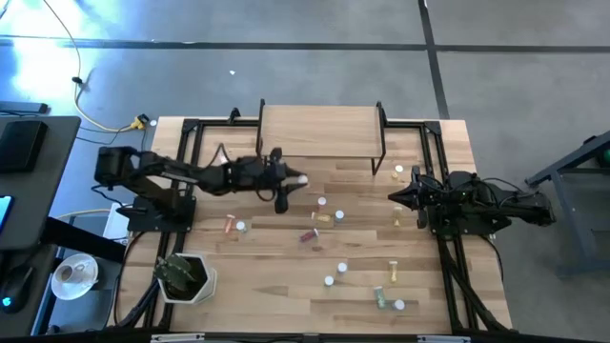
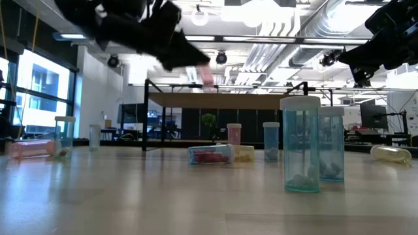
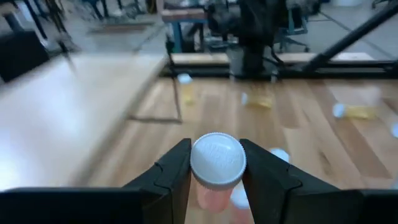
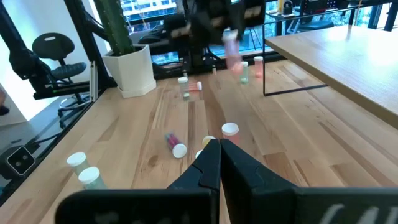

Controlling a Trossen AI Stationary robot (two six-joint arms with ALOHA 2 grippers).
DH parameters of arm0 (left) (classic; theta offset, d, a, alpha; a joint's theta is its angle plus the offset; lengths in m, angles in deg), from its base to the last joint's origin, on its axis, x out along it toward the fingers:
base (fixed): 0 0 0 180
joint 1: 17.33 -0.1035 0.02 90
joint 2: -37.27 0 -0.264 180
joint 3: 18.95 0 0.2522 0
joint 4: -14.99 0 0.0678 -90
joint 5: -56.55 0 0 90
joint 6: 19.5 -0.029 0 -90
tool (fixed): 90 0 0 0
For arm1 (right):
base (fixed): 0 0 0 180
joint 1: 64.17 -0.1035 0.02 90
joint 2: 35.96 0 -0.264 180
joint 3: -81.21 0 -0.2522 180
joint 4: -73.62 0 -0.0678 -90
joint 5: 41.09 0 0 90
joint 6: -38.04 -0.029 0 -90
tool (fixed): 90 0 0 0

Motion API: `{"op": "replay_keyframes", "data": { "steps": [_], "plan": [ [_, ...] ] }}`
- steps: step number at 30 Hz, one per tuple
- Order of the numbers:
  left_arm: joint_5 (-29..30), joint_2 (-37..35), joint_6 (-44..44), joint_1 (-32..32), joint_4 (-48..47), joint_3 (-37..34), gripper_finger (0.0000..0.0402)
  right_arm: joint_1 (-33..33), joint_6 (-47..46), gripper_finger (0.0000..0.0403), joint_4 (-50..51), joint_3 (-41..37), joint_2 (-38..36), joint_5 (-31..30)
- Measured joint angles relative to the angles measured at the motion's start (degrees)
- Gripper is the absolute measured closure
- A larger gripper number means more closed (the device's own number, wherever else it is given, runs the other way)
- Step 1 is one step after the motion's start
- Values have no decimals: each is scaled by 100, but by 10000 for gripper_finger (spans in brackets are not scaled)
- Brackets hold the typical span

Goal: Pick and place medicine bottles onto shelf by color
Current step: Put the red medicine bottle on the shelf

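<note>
My left gripper [image 1: 294, 179] hangs in the air just near of the shelf [image 1: 319, 131], shut on a pink medicine bottle [image 3: 216, 168] with a white cap. The same bottle [image 2: 206, 76] shows high above the table in the low view. The shelf, a light-wood board on thin black legs, stands at the table's far middle. Several other medicine bottles stand or lie on the tabletop, such as a red one [image 1: 310, 233] on its side and a yellow one [image 1: 391, 272]. My right gripper [image 1: 394, 196] waits shut at the right side, touching nothing. My left gripper pinches the pink bottle between its two fingers, one on each side, just under the white cap [image 3: 217, 160]. The fingers come nearly level from the table's left. The bottle is lifted clear of the table, roughly upright with its cap up and its pink body [image 3: 210, 194] below the fingers.
A white pot with a green plant [image 1: 186, 277] stands at the near left corner. Two tall clear blue-grey bottles [image 2: 300, 145] stand close to the low camera. Black frame rails [image 1: 448, 257] run along both table sides.
</note>
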Motion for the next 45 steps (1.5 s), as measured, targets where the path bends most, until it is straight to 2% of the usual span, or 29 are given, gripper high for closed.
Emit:
{"op": "replay_keyframes", "data": {
  "steps": [9,14,18,25,32,39,45],
  "plan": [
    [558,-353,-1094,-957,-1924,1666,286,-1,0,402,11,0,0,2],
    [717,-341,-923,-1712,-2880,2644,286,0,0,402,14,0,0,0],
    [791,-276,-159,-2296,-3483,3123,286,1,0,402,19,0,0,0],
    [856,-259,813,-2797,-4059,3097,286,-1,0,402,26,0,0,1],
    [1434,125,818,-2590,-4201,3099,286,1,0,402,26,0,0,0],
    [1549,722,966,-2570,-4178,3097,286,-1,0,402,26,0,0,0],
    [1916,880,1114,-2570,-4079,3097,286,1,0,402,26,0,1,0]
  ]
}}
